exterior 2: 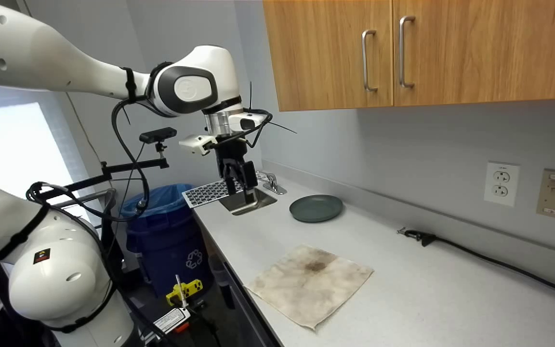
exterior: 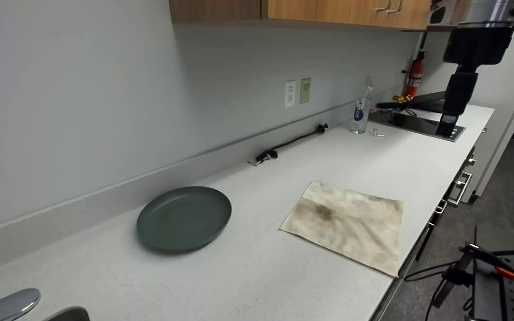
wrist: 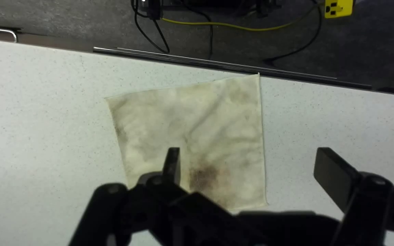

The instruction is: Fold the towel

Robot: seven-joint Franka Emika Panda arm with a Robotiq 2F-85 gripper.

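We see the black two-fingered end effector hanging over the white speckled tabletop, its fingers spread wide apart and gripping nothing. In the wrist view one of them covers part of the thin beige-cream cloth towel, which lies flat and unfolded, brown blotches across it and one corner at the tabletop's front edge.

Apart from the towel and close to the pale grey wall, we find a round dark grey-green plate, in both exterior views. Along the foot of that wall lies a thin black flexible rod with a clamp at its end. Farther along we see a black glass cooktop, partly covered by dark objects we cannot make out, and a red fire extinguisher behind.

The wall carries a white plastic outlet, and wood-grained cabinets with metal handles hang above. In an exterior view the white jointed robot arm reaches in, and below we see a dark grey floor.

Near the cooktop stands an upright clear bottle with a blue-and-white label; we cannot tell what it holds. A square metal sink is set into the tabletop, and a dark blue plastic bin wears a lighter blue liner, its inside hidden from us.
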